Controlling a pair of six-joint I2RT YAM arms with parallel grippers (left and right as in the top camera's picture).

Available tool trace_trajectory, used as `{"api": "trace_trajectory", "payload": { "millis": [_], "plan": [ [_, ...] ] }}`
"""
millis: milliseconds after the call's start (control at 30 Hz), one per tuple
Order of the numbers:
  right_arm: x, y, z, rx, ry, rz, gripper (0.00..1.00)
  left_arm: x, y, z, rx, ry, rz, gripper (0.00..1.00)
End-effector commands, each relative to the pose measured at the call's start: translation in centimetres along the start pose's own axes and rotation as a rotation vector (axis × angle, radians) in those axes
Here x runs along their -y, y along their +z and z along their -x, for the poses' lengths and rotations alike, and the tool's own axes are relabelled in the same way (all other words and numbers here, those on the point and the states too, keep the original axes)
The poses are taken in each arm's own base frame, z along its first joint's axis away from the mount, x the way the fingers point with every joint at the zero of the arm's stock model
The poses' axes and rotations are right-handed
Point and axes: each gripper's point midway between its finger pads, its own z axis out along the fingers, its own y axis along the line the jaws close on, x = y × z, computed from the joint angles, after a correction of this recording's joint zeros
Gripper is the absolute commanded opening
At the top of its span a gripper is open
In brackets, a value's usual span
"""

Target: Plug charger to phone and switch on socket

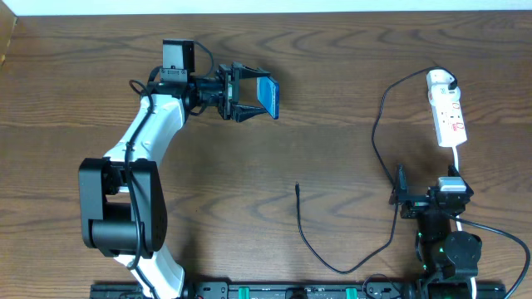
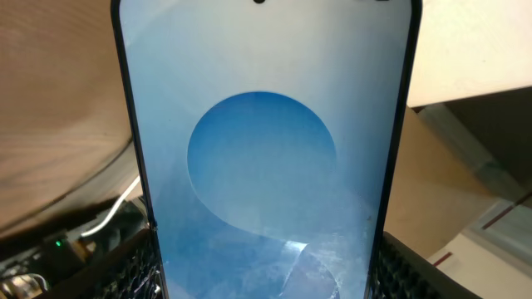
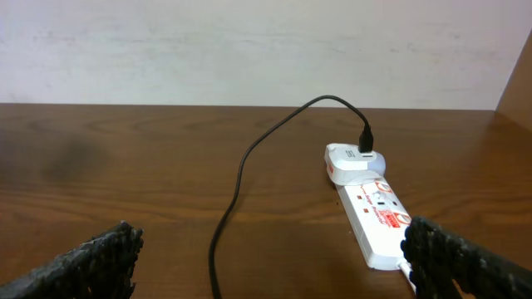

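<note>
My left gripper is shut on the phone, holding it off the table at the back centre-left; its blue screen with the darker circle fills the left wrist view. The charger's black cable runs from its white adapter, plugged into the far end of the white socket strip, down to a loose plug tip on the table. My right gripper is open and empty near the front right. In its view the cable and socket lie ahead.
The socket's thick white cord runs toward the right arm's base. A pale wall stands behind the table in the right wrist view.
</note>
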Motion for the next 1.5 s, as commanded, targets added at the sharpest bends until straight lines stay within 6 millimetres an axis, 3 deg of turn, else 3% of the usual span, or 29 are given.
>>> {"api": "trace_trajectory", "payload": {
  "millis": [0, 367, 700, 1467],
  "plan": [
    [0.1, 0.0, 0.0, 0.003, 0.010, -0.007, 0.99, 1.2, -0.6, -2.1, -0.052, -0.024, -0.021, 0.07],
    [0.1, 0.0, 0.0, 0.003, 0.010, -0.007, 0.99, 1.3, -0.8, -3.3, -0.122, -0.076, -0.021, 0.07],
    [0.1, 0.0, 0.0, 0.003, 0.010, -0.007, 0.99, 1.6, -1.9, -3.1, -0.137, -0.100, -0.039, 0.07],
    [0.1, 0.0, 0.0, 0.003, 0.010, -0.007, 0.99, 1.6, -1.8, -2.9, -0.126, -0.101, -0.039, 0.07]
  ]
}}
